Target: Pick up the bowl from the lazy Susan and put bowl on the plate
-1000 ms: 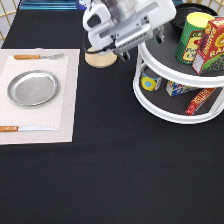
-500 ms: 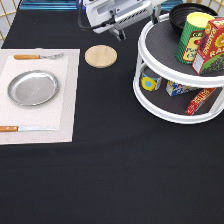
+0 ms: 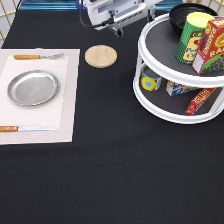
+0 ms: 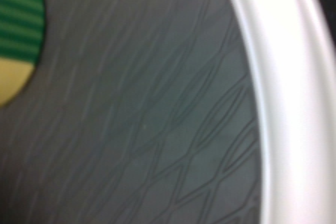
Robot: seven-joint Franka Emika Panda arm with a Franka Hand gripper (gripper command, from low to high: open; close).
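The black bowl [image 3: 186, 15] sits on the top tier of the lazy Susan [image 3: 150, 55], at the exterior view's top right, partly hidden behind a green can [image 3: 192, 37]. The silver plate [image 3: 32, 88] lies empty on a pale placemat at the left. My gripper [image 3: 150, 12] is at the top edge of the exterior view, by the top tier's left rim, just left of the bowl and holding nothing that shows. The wrist view shows the tier's dark grey surface [image 4: 150, 125], its white rim [image 4: 289, 100] and a bit of the green can [image 4: 19, 35].
A red box [image 3: 210, 45] stands beside the green can on the top tier. Small cans and boxes fill the lower tier [image 3: 175, 87]. A round wooden coaster [image 3: 100, 55] lies between placemat and turntable. A fork [image 3: 37, 56] and a knife [image 3: 27, 128] flank the plate.
My arm has moved at about the same height, from over the wooden coaster to the left rim of the turntable's top tier. The bowl and the plate have not moved.
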